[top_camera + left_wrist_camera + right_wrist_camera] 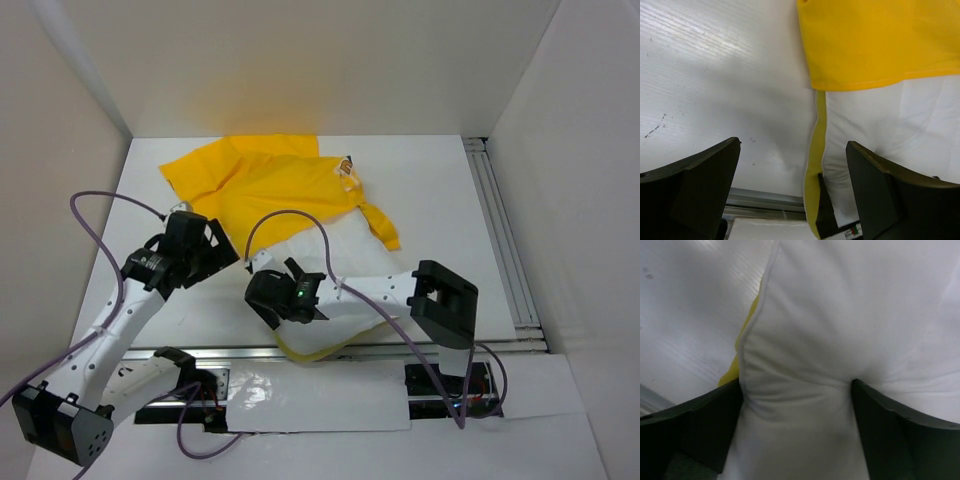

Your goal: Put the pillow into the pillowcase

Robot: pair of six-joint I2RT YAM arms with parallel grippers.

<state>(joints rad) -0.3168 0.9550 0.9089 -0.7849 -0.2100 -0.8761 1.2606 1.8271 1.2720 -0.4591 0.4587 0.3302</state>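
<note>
White table (430,200) enclosed by pale walls (300,60). The right claw (797,405) is starting to close on the pillow (355,255) at its near-left part. The left claw (792,175), spread, hovers over its left edge.

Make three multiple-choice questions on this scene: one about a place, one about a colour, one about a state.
1. Where is the pillowcase relative to the pillow?
A. Over its far end
B. Under its near end
C. Apart from it, to the right

2. What colour is the strip along the pillow's edge?
A. Blue
B. Yellow
C. Red

3. What is the right pincer doing?
A. Hanging open, clear of the pillow
B. Starting to close on the pillow
C. Holding the pillowcase

Answers:
1 A: in the top view the yellow cloth overlaps the pillow's far end.
2 B: the left wrist view shows the strip as yellow.
3 B: the right wrist view shows white cushion between both fingers, which are starting to close.
</note>
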